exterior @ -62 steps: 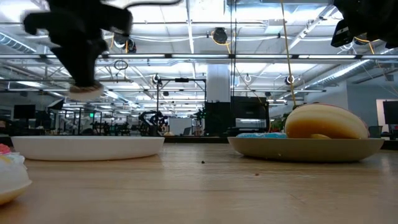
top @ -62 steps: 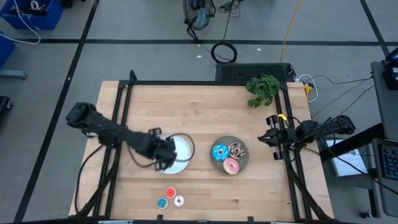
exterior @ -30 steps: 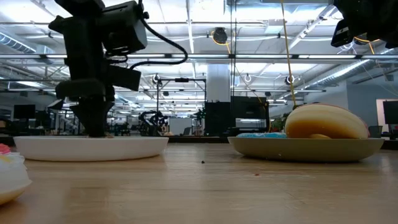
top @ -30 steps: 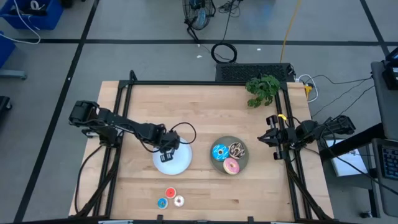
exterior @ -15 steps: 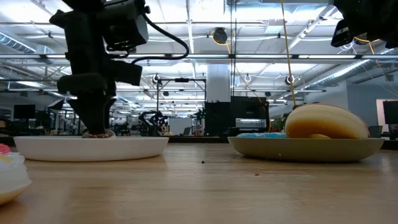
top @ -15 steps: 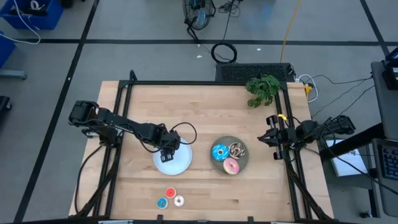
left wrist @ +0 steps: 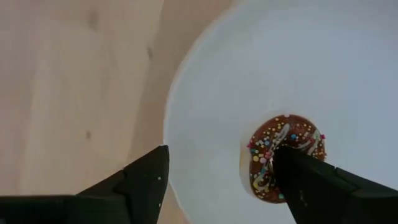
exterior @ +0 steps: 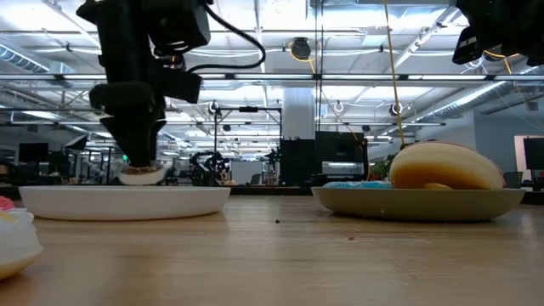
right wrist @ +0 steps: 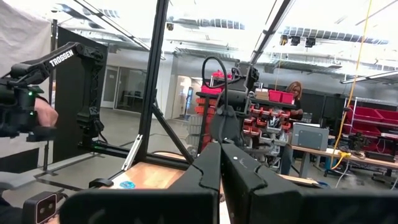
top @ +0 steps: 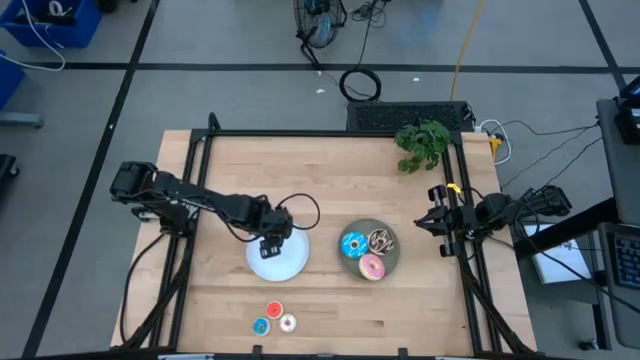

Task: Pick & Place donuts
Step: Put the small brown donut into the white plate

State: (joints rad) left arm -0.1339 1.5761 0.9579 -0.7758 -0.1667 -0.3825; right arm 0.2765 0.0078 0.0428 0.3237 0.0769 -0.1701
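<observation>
A: From above, the left gripper (top: pixel 271 246) covers part of the white plate (top: pixel 290 264), so the tiny brown donut (left wrist: pixel 283 157) under it is hidden there.

B: And the wrist camera?

A: One dark finger (left wrist: pixel 317 183) overlaps that donut's edge, and the plate's rim runs out of the picture.

B: Near the grey plate (exterior: pixel 425 202)?

A: At table height the pink donut (exterior: pixel 445 167) blocks the others on it; only a blue sliver (exterior: pixel 348 184) peeks out.
</observation>
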